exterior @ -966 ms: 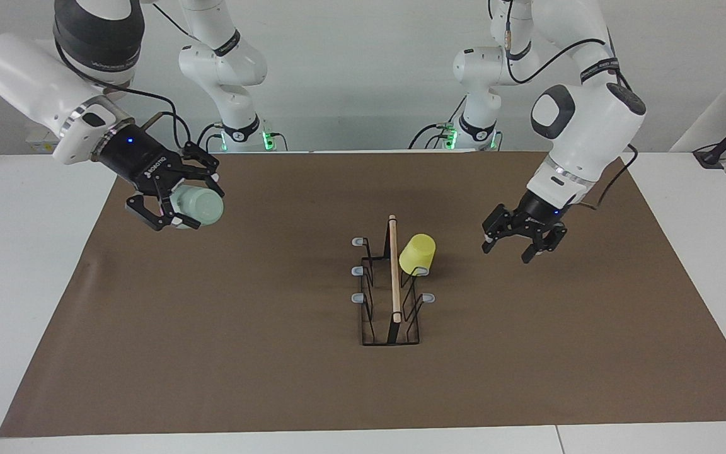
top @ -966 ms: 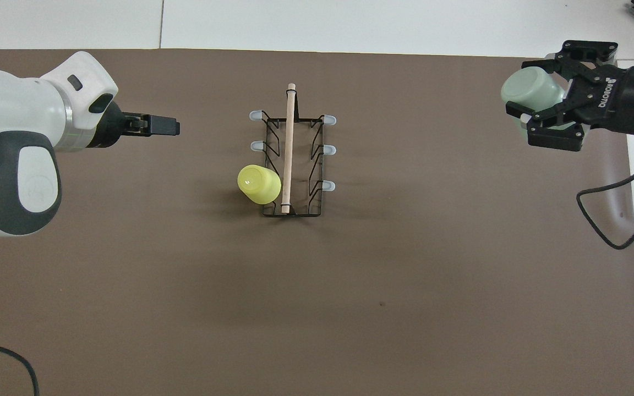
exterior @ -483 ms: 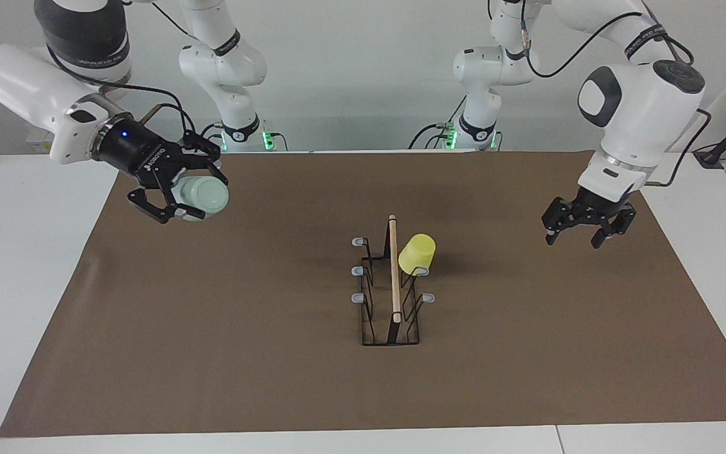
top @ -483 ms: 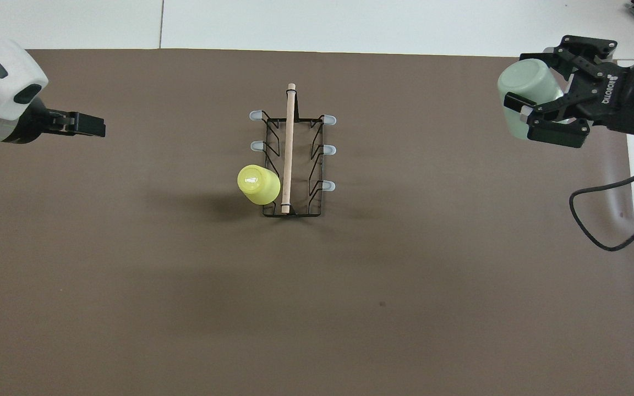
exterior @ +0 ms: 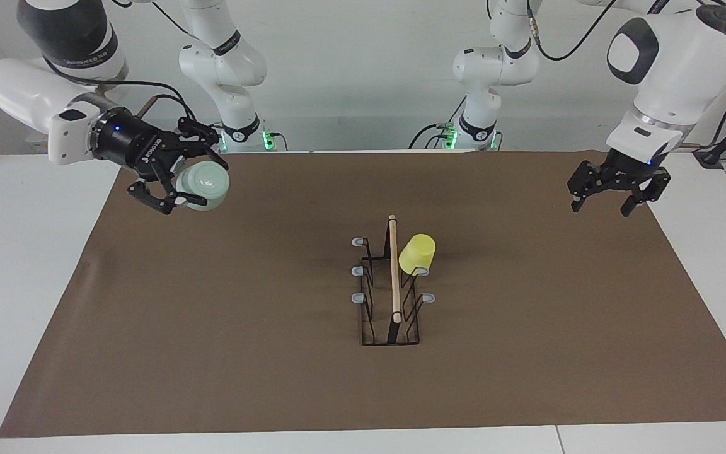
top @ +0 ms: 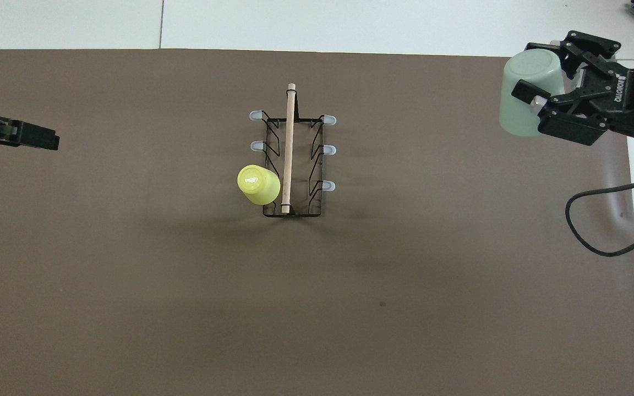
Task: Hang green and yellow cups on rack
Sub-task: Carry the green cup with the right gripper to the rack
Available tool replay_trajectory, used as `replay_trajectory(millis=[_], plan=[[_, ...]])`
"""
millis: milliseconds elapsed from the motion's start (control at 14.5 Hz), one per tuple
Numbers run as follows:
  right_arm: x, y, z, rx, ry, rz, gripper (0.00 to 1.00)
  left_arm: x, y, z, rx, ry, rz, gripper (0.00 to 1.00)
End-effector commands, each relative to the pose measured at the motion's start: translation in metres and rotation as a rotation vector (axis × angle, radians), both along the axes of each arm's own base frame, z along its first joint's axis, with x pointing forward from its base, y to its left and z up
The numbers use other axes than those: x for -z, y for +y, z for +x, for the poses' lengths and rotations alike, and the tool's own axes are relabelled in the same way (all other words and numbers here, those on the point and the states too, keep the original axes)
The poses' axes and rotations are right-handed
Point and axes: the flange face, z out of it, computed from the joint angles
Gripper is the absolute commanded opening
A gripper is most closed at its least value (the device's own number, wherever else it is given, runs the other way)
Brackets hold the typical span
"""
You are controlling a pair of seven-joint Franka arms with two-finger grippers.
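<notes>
The pale green cup (exterior: 204,185) (top: 529,91) is carried upside down and tilted in the air, with my right gripper (exterior: 196,186) (top: 531,71) shut on it, over the mat's corner at the right arm's end. The yellow cup (exterior: 417,253) (top: 258,183) hangs upside down on a prong of the black wire rack (exterior: 393,277) (top: 288,148), on the rack's side toward the left arm and at its end nearest the robots. My left gripper (exterior: 600,207) (top: 47,140) hovers open and holds nothing, over the mat's edge at the left arm's end.
A brown mat (exterior: 212,315) (top: 185,275) covers most of the white table (exterior: 23,252), with the rack standing near its middle. Several grey-capped prongs carry nothing. A black cable (top: 597,220) trails from the right arm over the mat's edge.
My left gripper has drawn away from the rack toward its own end of the table and risen. The right gripper has lifted and turned the green cup slightly.
</notes>
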Motion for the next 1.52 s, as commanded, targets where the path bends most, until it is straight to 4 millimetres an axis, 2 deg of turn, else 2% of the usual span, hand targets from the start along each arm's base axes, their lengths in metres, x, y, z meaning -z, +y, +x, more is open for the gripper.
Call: replay_trajectory(millis=[0, 138, 276, 345, 483, 759, 897, 966, 1241, 1448], plan=[[0.018, 0.005, -0.01, 0.013, -0.042, 0.089, 0.0, -0.017, -0.003, -0.023, 0.025, 0.041, 0.023, 1.0], [0.045, 0.013, -0.007, 0.03, -0.086, 0.146, 0.0, -0.022, -0.005, -0.035, 0.031, 0.069, 0.023, 1.0], [0.072, 0.036, -0.008, 0.035, -0.134, 0.199, 0.0, -0.021, -0.014, -0.039, 0.041, 0.08, 0.024, 1.0], [0.075, 0.037, -0.008, 0.05, -0.147, 0.2, 0.0, -0.02, -0.015, -0.039, 0.044, 0.083, 0.023, 1.0], [0.091, 0.058, -0.011, 0.045, -0.159, 0.218, 0.0, -0.019, -0.016, -0.04, 0.044, 0.092, 0.025, 1.0], [0.132, 0.096, -0.031, 0.079, -0.174, 0.281, 0.0, -0.018, -0.017, -0.042, 0.035, 0.101, 0.025, 1.0], [0.15, 0.113, -0.039, 0.085, -0.185, 0.281, 0.0, -0.018, -0.011, -0.043, 0.018, 0.104, 0.024, 1.0], [0.156, 0.118, -0.042, 0.094, -0.189, 0.287, 0.0, -0.016, -0.016, -0.043, 0.026, 0.107, 0.025, 1.0], [0.191, 0.163, -0.061, 0.143, -0.201, 0.287, 0.0, -0.014, -0.017, -0.047, 0.024, 0.115, 0.028, 1.0], [0.214, 0.169, -0.064, 0.151, -0.225, 0.237, 0.0, -0.011, -0.019, -0.048, 0.03, 0.117, 0.067, 1.0]])
